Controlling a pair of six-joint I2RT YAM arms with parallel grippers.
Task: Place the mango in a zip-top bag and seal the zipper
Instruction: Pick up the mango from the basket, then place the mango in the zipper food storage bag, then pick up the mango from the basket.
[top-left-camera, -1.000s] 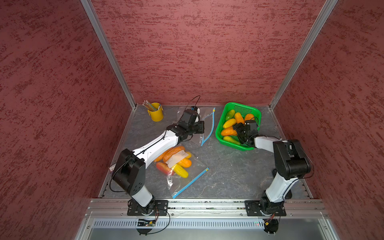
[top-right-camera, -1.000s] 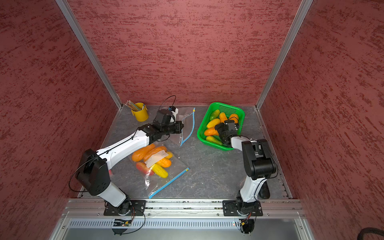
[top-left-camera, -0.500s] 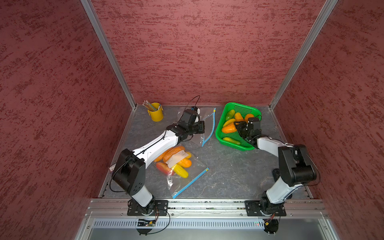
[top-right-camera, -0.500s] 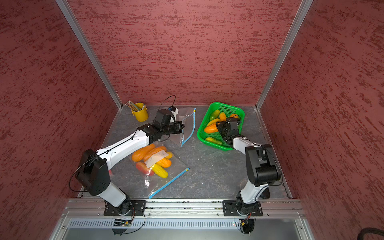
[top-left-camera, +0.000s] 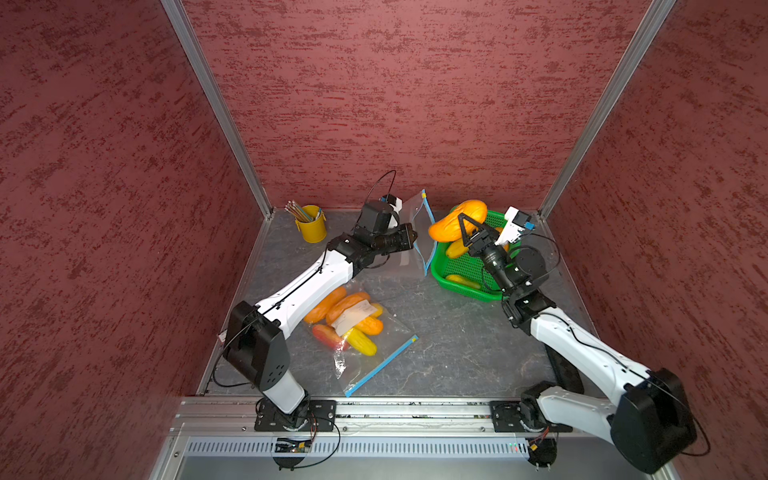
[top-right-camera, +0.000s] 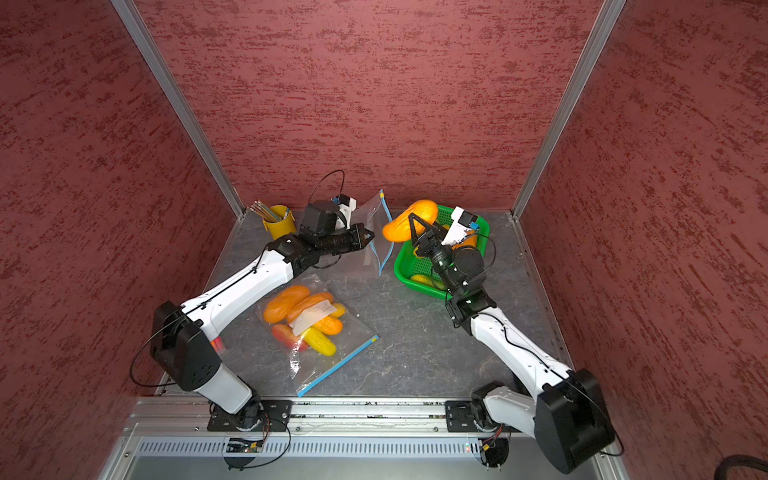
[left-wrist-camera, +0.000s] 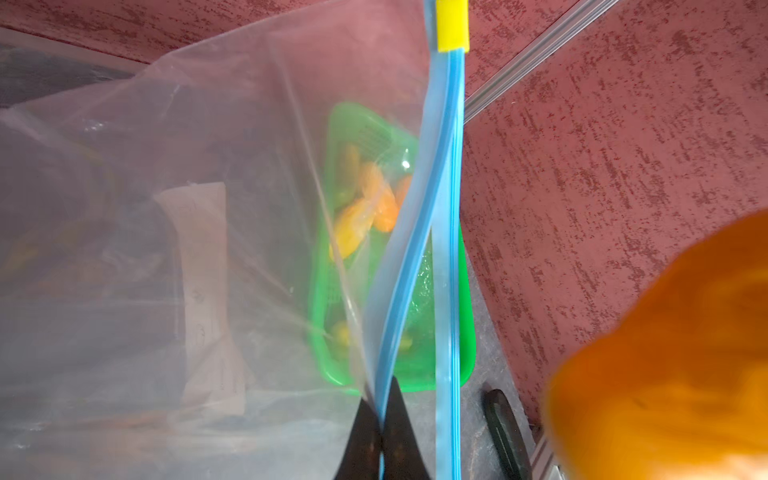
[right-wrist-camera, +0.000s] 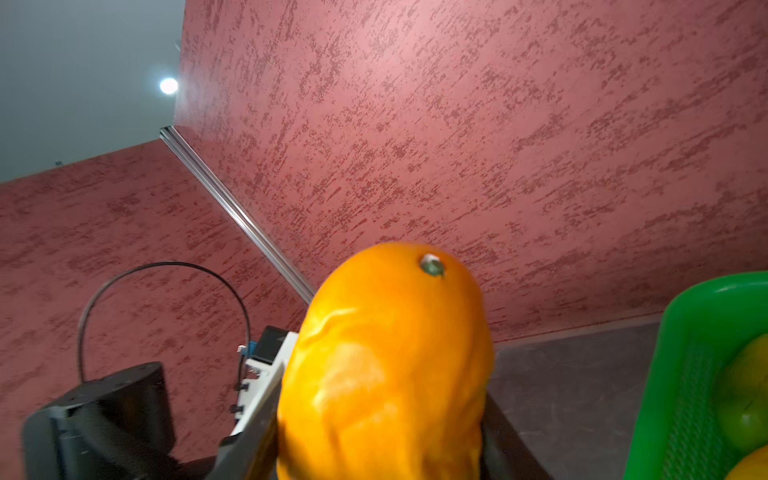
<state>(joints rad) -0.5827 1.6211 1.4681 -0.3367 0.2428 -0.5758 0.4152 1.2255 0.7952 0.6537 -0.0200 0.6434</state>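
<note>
An orange mango (top-left-camera: 453, 222) (top-right-camera: 405, 224) hangs in the air above the basket's left edge, with my right gripper (top-left-camera: 462, 231) (top-right-camera: 414, 230) shut on it. In the right wrist view the mango (right-wrist-camera: 386, 365) fills the gap between the two fingers. Just left of it a clear zip-top bag (top-left-camera: 415, 212) (top-right-camera: 376, 216) with a blue zipper and a yellow slider stands lifted. My left gripper (top-left-camera: 413, 237) (left-wrist-camera: 380, 415) is shut on one blue lip of the bag (left-wrist-camera: 208, 208). The other lip hangs apart from it, so the mouth gapes slightly.
A green basket (top-left-camera: 461, 291) (top-right-camera: 415, 284) holding several more fruits sits at the back right. A second bag filled with fruits (top-left-camera: 353, 324) lies mid-table. A yellow cup of pencils (top-left-camera: 311, 226) stands in the back left corner. Red walls close three sides.
My right gripper closed on the mango in the basket, then lifted it up and left toward the bag. The left gripper kept its hold on the bag.
</note>
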